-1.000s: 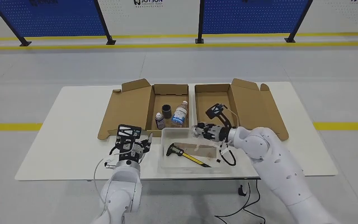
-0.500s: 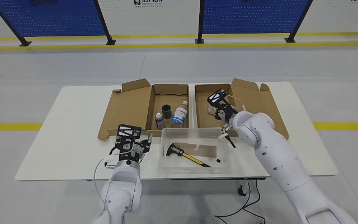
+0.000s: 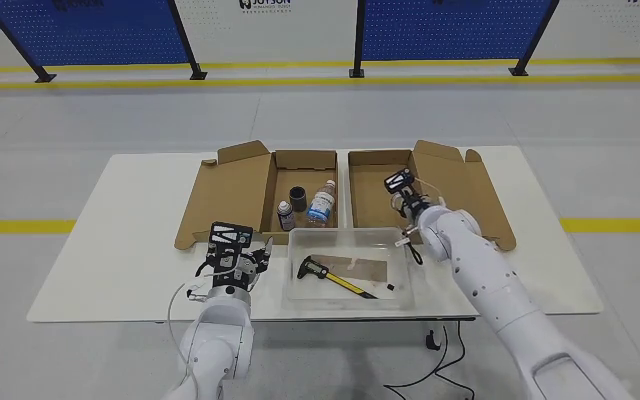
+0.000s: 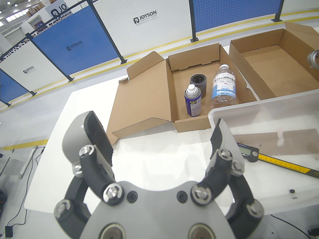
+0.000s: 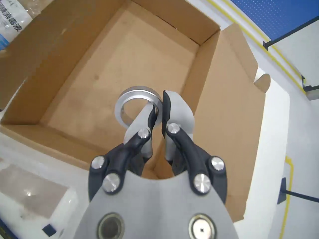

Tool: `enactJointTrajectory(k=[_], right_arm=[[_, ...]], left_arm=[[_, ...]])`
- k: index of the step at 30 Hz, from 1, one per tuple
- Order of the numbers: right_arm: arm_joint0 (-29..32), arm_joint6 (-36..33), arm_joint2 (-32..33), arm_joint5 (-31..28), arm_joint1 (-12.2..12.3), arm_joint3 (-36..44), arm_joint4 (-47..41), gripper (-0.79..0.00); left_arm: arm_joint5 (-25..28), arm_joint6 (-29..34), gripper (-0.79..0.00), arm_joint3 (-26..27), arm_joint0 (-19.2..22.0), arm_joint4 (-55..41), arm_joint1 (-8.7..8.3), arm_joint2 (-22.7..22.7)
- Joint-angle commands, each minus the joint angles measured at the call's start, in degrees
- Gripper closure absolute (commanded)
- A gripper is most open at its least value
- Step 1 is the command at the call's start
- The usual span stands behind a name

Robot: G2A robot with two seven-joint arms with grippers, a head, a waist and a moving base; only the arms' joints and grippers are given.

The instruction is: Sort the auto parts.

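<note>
One metal ring (image 5: 138, 92), rim partly behind the gripping right end effector (image 5: 158, 105); left end effector (image 4: 154, 125) wide.

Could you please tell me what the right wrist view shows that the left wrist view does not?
Right wrist view: the right gripper shut on the rim of the ring, above the right box. Left wrist view: the open left gripper, a spray can and black cylinder in the left box, a caliper in the tray. Both: the bottle, right box and tray.
</note>
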State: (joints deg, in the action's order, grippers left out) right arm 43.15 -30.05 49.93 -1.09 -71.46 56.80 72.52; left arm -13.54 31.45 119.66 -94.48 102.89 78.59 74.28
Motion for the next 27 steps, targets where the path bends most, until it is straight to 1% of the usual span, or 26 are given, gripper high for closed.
enactJointTrajectory(k=[1, 9, 10, 11, 14, 15, 17, 20, 25, 27], right_arm=[[-0.13, -0.07, -0.04, 0.29, -0.35, -1.32, -0.76, 0.0], [-0.96, -1.04, 0.5, 0.88, -1.34, -5.23, -2.75, 0.0], [-1.07, -1.19, 0.55, 0.83, -1.42, -5.51, -2.73, -0.028], [-1.19, -1.23, 0.65, 0.76, -1.47, -5.82, -2.72, -0.099], [-1.37, -1.03, 0.87, 0.43, -1.68, -6.46, -2.79, -0.086], [-1.42, -1.09, 0.9, 0.29, -1.74, -6.55, -2.78, -0.108], [-1.49, -1.14, 1.02, 0.08, -1.87, -6.67, -2.8, -0.194], [-1.65, -1.37, 1.08, -0.58, -2.01, -6.67, -2.44, -0.188], [-1.94, -0.86, 1.76, -1.28, -2.13, -6.33, -2.28, -0.219], [-2.05, -0.71, 2.17, -1.57, -2.05, -5.37, -1.82, -0.219]], left_arm=[[0.0, 0.0, -0.785, 0.0, 0.0, 0.0, 0.0, 0.0], [0.0, 0.0, -0.785, 0.0, 0.0, 0.0, 0.0, 0.0], [0.0, 0.0, -0.785, 0.0, 0.0, 0.0, 0.0, 0.0], [0.0, 0.0, -0.785, 0.0, 0.0, 0.0, 0.0, 0.0], [0.0, 0.0, -0.785, 0.0, 0.0, 0.0, 0.0, 0.0], [0.0, 0.0, -0.785, 0.0, 0.0, 0.0, 0.0, 0.0], [0.0, 0.0, -0.785, 0.0, 0.0, 0.0, 0.0, 0.0], [0.0, 0.0, -0.785, 0.0, 0.0, 0.0, 0.0, 0.0], [0.0, 0.0, -0.785, 0.0, 0.0, 0.0, 0.0, 0.0], [0.0, 0.0, -0.785, 0.0, 0.0, 0.0, 0.0, 0.0]])
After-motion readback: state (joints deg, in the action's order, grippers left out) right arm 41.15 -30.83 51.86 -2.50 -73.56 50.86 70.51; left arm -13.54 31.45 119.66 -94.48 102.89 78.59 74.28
